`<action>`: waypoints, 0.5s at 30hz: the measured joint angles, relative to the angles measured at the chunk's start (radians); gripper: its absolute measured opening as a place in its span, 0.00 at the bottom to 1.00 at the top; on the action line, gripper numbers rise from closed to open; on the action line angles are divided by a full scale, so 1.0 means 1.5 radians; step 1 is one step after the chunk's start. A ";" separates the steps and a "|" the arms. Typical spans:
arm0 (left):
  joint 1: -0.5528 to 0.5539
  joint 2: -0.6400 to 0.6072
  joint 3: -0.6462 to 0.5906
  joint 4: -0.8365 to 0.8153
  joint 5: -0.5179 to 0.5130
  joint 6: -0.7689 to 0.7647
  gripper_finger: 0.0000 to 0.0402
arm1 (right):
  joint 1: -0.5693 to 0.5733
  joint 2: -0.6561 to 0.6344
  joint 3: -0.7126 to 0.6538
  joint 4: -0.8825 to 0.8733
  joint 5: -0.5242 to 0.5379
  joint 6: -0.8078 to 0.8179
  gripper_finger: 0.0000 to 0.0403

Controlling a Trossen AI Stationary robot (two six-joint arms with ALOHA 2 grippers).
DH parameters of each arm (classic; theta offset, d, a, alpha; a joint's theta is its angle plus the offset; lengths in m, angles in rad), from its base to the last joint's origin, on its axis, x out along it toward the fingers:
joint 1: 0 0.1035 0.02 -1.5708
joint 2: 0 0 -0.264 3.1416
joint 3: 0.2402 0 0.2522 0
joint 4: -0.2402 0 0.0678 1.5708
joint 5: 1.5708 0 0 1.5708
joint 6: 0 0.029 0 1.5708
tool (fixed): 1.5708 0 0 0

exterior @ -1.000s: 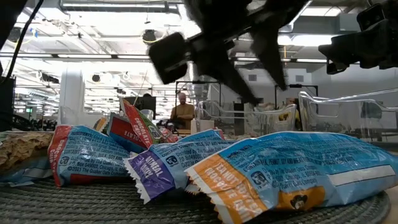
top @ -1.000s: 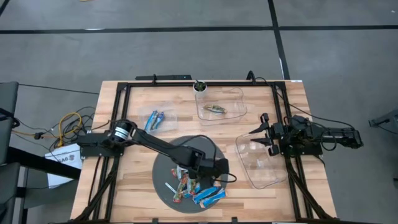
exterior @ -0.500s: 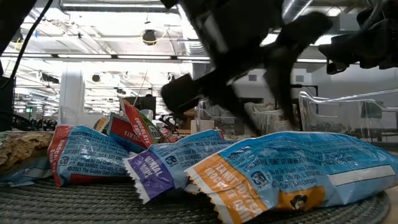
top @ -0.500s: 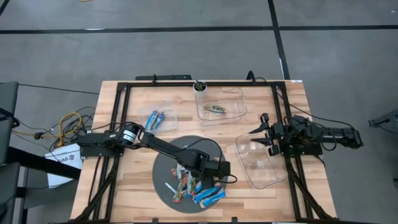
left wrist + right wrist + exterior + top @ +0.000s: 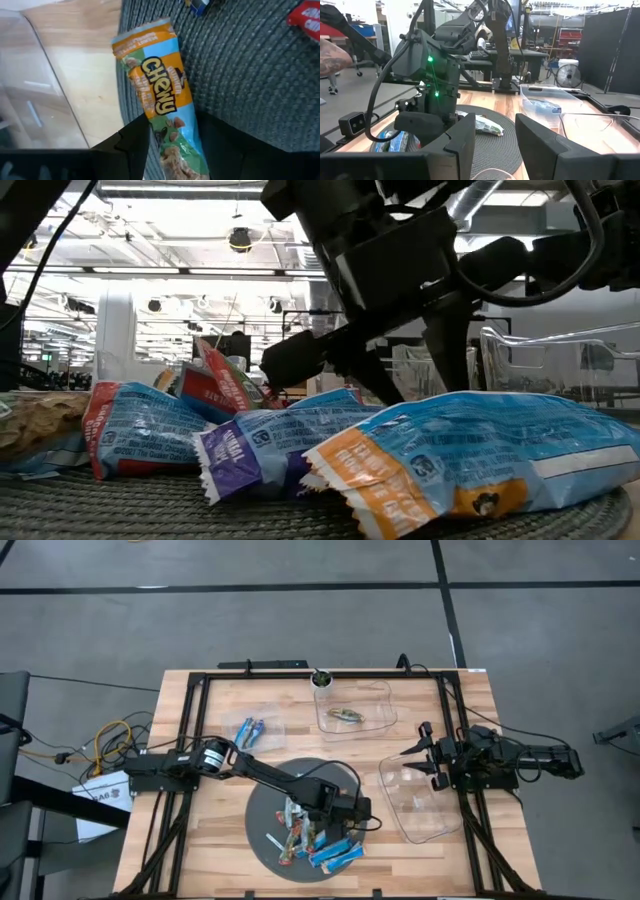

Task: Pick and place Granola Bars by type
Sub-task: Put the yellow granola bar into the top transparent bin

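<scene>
Wooden table (image 5: 200, 840) with black frame rails; round dark woven mat (image 5: 262, 802) sits at the 6 o'clock side of the table in the high view.

Left arm reaches from 9 o'clock across the mat. Left gripper (image 5: 362, 823) is low at the mat's 3 o'clock edge. In the left wrist view its fingers (image 5: 131, 145) are spread and straddle a Chewy bar (image 5: 157, 100) with an orange, green and light blue wrapper. That bar lies flat on the mat right at the mat's edge, with bare wood just beside it. Can't tell whether the fingers touch the wrapper.

Right arm is parked at 3 o'clock. Right gripper (image 5: 425, 757) hovers over the 12 o'clock edge of a clear tray (image 5: 425, 802), fingers spread, holding nothing.

Second clear tray (image 5: 356, 706) at 12 o'clock holds one bar (image 5: 347, 716). Third clear tray (image 5: 255, 728) at 10 o'clock holds two blue bars (image 5: 249, 731).

Pile of granola bars (image 5: 310, 843) sits on the 6 o'clock half of the mat: blue-and-white, bright blue and red/multicoloured wrappers, overlapping. Low view shows them close up, a big blue-and-orange wrapper (image 5: 480, 455) in front and a purple-ended one (image 5: 235, 455) beside it.

Small white pot with a green plant (image 5: 321, 679) at the 12 o'clock table edge.
</scene>
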State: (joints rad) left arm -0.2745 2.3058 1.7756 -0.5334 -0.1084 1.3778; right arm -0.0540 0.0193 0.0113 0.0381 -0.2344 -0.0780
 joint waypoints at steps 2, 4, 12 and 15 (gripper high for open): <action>0.000 0.000 0.000 0.000 0.000 -0.003 0.39 | 0.000 0.000 0.000 0.000 0.000 0.000 0.33; 0.000 0.000 0.000 -0.002 0.000 -0.006 0.36 | 0.000 0.000 0.000 0.000 0.000 0.000 0.33; 0.000 0.002 -0.001 -0.004 -0.003 -0.036 0.10 | 0.000 0.000 0.000 0.000 0.000 0.000 0.33; 0.000 0.001 -0.001 -0.004 -0.011 -0.043 0.04 | 0.000 0.000 0.000 0.000 0.000 0.000 0.33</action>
State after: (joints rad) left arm -0.2749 2.3073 1.7748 -0.5395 -0.1243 1.3128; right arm -0.0540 0.0194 0.0113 0.0382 -0.2344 -0.0780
